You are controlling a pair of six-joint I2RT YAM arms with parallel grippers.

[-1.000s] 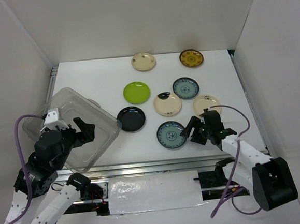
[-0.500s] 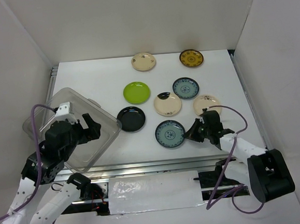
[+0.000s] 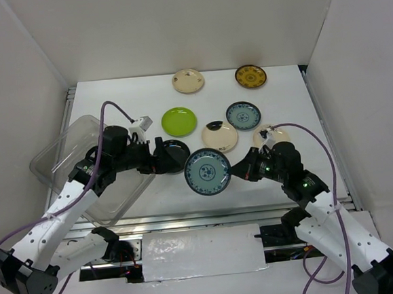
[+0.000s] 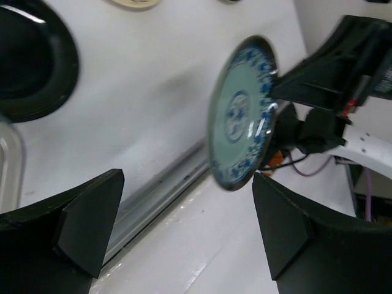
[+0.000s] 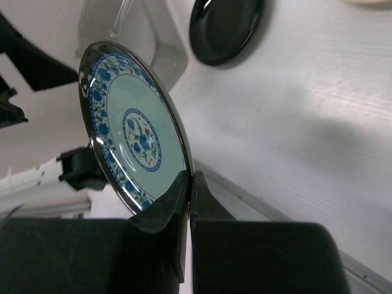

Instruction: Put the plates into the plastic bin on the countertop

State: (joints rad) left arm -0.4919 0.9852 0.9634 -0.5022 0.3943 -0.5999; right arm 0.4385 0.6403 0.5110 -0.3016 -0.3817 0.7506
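Plate status: teal-blue plate was airborne over desk near front edge, steeply tilted, between arms; plastic bin well off to left. Grip: right end effector was pinched on plate rim. Opposite, left end effector was spread wide, empty, facing plate. Judgement: rigid, light, glazed, so slick and chippable; thin rim pinch could pivot. Best hold: opposite rim.
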